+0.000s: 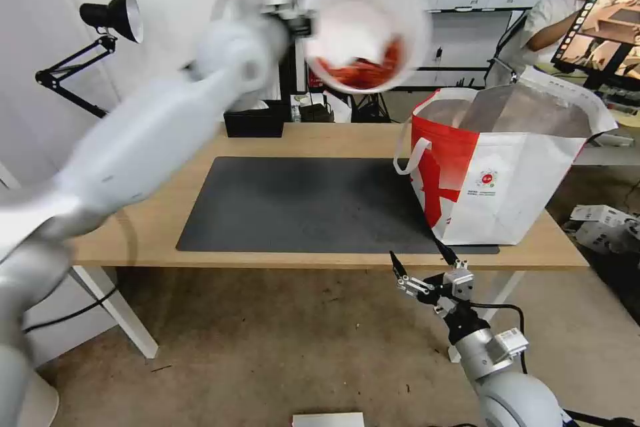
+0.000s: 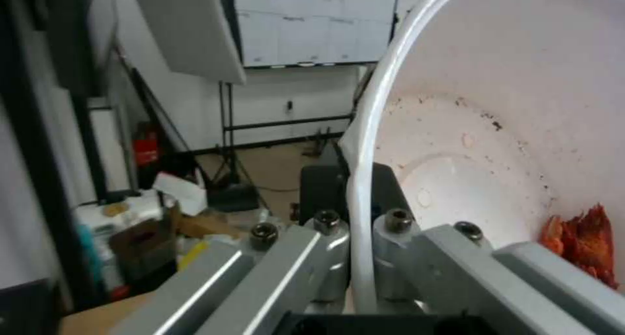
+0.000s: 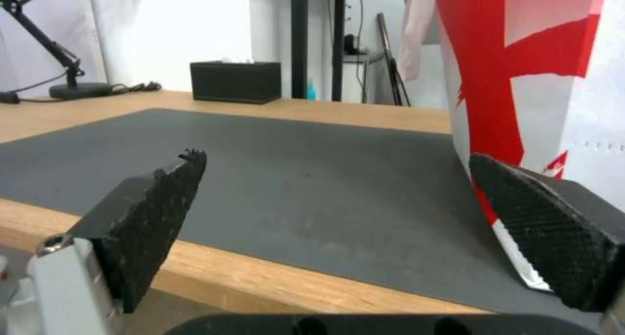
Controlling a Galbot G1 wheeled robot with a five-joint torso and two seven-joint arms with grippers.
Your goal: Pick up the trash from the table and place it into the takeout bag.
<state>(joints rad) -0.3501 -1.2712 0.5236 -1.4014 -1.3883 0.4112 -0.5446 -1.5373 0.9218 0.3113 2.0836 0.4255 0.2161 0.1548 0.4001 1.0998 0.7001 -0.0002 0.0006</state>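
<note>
Left claw [image 1: 293, 10] raised; right claw [image 1: 427, 265] agape.

White bowl [image 1: 363, 23] holds red scraps [image 1: 363, 70]; red-and-white takeout bag [image 1: 497, 180], silver-lined, beside dark grey mat [image 1: 300, 203].

Left arm [image 1: 153, 127] and white bowl [image 1: 363, 27] are smeared by motion blur. Bowl rim [image 2: 364, 178] is cut by the frame edge. Takeout bag [image 3: 540, 81] is cropped at top and side.

head high, wrists close, shared table [image 1: 320, 137]
</note>
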